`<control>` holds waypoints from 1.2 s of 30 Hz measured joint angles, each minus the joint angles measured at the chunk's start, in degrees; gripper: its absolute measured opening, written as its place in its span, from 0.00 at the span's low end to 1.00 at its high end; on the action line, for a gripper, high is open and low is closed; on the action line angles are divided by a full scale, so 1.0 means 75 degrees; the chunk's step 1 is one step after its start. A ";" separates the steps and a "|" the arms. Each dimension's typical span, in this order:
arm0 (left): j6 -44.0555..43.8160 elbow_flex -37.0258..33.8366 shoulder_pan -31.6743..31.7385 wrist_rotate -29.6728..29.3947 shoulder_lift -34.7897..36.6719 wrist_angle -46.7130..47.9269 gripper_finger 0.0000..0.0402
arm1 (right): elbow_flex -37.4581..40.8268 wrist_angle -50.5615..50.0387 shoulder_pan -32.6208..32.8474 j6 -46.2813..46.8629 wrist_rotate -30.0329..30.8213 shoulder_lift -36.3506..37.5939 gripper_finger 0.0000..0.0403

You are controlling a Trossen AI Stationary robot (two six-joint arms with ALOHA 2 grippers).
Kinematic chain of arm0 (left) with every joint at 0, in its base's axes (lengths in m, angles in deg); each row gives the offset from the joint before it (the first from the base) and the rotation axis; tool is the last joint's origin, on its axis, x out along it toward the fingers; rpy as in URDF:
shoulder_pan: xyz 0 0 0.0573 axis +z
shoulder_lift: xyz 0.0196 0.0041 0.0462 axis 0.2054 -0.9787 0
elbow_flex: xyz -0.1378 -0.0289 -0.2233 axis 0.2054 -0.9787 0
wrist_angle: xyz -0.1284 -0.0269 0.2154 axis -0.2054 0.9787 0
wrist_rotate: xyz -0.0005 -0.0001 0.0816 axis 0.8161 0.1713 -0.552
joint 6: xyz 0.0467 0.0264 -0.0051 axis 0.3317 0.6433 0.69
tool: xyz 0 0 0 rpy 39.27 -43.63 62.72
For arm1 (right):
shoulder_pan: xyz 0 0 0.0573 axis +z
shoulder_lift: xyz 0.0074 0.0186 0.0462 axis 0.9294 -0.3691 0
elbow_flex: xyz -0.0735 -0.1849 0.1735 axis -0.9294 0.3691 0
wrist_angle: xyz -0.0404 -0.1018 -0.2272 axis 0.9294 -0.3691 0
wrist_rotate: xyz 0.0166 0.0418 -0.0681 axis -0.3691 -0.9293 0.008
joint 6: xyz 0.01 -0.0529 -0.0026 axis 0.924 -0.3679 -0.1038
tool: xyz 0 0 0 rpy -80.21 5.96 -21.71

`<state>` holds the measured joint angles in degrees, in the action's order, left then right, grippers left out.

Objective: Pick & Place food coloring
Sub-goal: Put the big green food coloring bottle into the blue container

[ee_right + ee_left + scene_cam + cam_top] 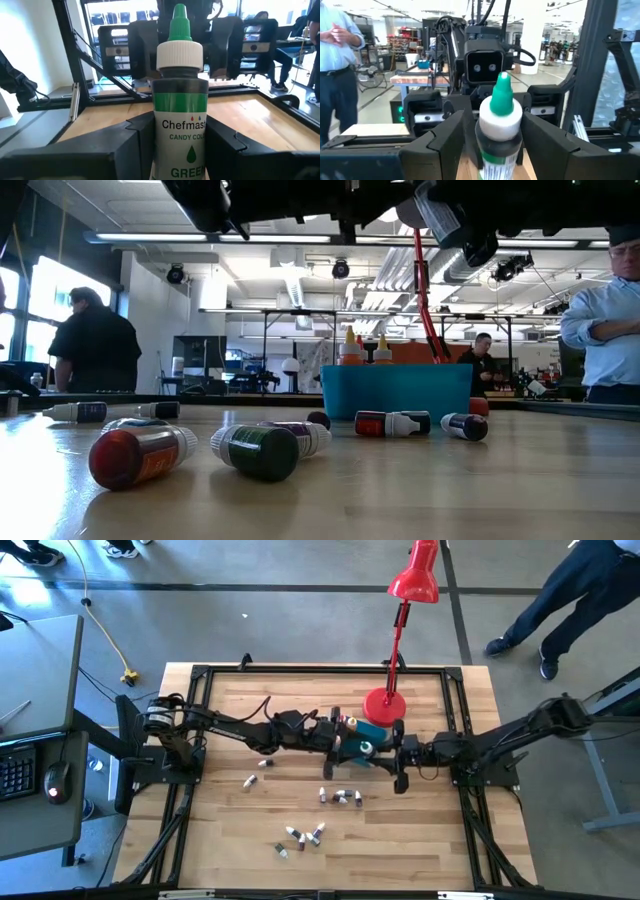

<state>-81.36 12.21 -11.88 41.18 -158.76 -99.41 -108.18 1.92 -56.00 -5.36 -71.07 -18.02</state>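
**Both end effectors at a bottle above the teal tub**

Through the left wrist camera I see my left end effector (492, 145) with its fingers (445, 140) open around an upright dropper bottle (499, 132): white collar, teal-green pointed cap, dark body with a green band at the label. The jaws stand fairly wide, with room to spare around the bottle's body.

Through the right wrist camera my right end effector (175, 150) grips the same green bottle (179, 105), upright, fingers (127, 142) closed on its lower label. It has a green pointed cap, a ribbed white collar, a dark body and a green-and-white label reading "Chefmaster", "CANDY COLOR" and "GREEN".

From above, the two end effectors, left (335, 740) and right (398, 755), face each other closely over the teal tub (372, 732) at the middle of the surface (230, 840), just in front of the red lamp (405, 630). Both are at the same bottle.

Farther out, loose bottles lie on their sides: a row (340, 797) near the tub, a cluster (300, 837) nearer the front edge, and two (257, 772) to the left. In the low view a red one (140, 455) and a dark green one (262, 450) lie nearest, and orange-yellow tips (365, 350) rise from the tub (395, 392).
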 joint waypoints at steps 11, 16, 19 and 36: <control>0.0000 0.0000 0.0003 0.0187 0.0000 -0.0119 0.47 | -0.0005 0.0849 -0.0356 0.0217 -0.0499 -0.0522 0.31; -0.0001 0.0000 0.0003 0.0149 0.0000 -0.0176 0.47 | -0.0005 0.0865 -0.0356 0.0199 -0.0505 -0.0537 0.31; 0.0000 -0.0003 0.0003 0.0132 0.0000 -0.0174 0.44 | -0.0005 0.0876 -0.0356 0.0150 -0.0502 -0.0537 0.31; -0.0009 -0.0006 0.0003 0.0330 0.0006 -0.0025 0.23 | -0.0005 0.0903 -0.0353 0.0059 -0.0379 -0.0537 0.31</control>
<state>-81.42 12.16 -11.86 43.65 -158.71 -99.59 -108.22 8.70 -58.64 -4.91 -73.91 -22.05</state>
